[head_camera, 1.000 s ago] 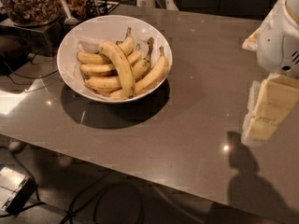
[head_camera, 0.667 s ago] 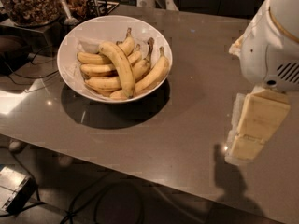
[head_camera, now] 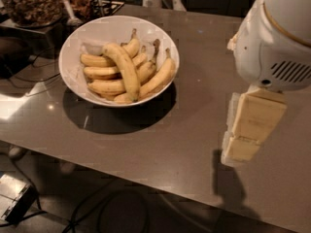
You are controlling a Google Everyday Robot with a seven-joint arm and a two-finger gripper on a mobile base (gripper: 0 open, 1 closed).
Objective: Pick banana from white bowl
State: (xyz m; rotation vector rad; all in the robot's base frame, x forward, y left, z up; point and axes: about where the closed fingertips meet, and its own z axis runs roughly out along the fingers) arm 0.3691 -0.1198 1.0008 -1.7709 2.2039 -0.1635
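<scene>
A glossy grey-brown bench top (head_camera: 160, 140) fills the view, with dark cluttered containers (head_camera: 29, 4) beyond its far left corner and black cables (head_camera: 112, 212) on the floor below its near edge. Over the last second, note that the white arm housing (head_camera: 277, 38) has swung in from the right edge, bringing the cream, blocky two-finger gripper (head_camera: 252, 127) leftward. It now hangs above the right part of the bench, towards the near edge, with its shadow (head_camera: 228, 183) on the surface beneath. You cannot tell from this view whether the gripper is open or closed. It holds nothing. This shift is best read as the start of the approach: the gripper is well apart from the wide, shallow, glossy white bowl (head_camera: 104, 30) near the far left corner, so the reach is largely still ahead of you. Inside the bowl, the long, thick, strongly curved yellow banana (head_camera: 125, 69) lies on top of several shorter yellow bananas (head_camera: 102, 86). Its long axis runs from the far left of the bowl towards the near rim, bowing outward to the right, and its lower end rests near that rim.
</scene>
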